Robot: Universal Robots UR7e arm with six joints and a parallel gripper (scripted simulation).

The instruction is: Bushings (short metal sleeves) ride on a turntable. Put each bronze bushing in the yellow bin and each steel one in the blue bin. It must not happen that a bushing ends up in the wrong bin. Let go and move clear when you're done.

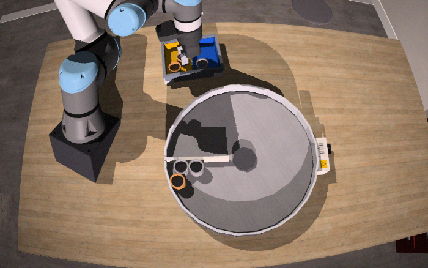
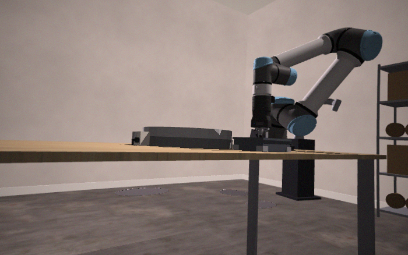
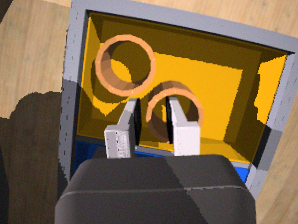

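Observation:
My gripper (image 1: pixel 181 55) (image 2: pixel 261 132) (image 3: pixel 153 111) is partly open over the yellow bin (image 1: pixel 171 46) (image 3: pixel 215 87). Two bronze bushings are in that bin. One bronze bushing (image 1: pixel 169 67) (image 3: pixel 100 70) stands to the left in the wrist view. The other (image 3: pixel 200 112) is at the fingers: one finger overlaps its opening, the other is outside its rim, neither visibly pinching it. A steel bushing (image 1: pixel 202 59) is in the blue bin (image 1: pixel 206 41). On the turntable (image 1: pixel 268 126), two steel bushings (image 1: pixel 180 174) (image 1: pixel 196 174) stand beside the bar, with a bronze bushing (image 1: pixel 184 182) near them.
A pale bar (image 1: pixel 216 158) crosses from the turntable's raised rim (image 1: pixel 313 139) to its hub (image 1: pixel 245 159). A white control box (image 1: pixel 321 151) sits at the turntable's right. The grey bin walls (image 3: pixel 70 117) surround the gripper closely.

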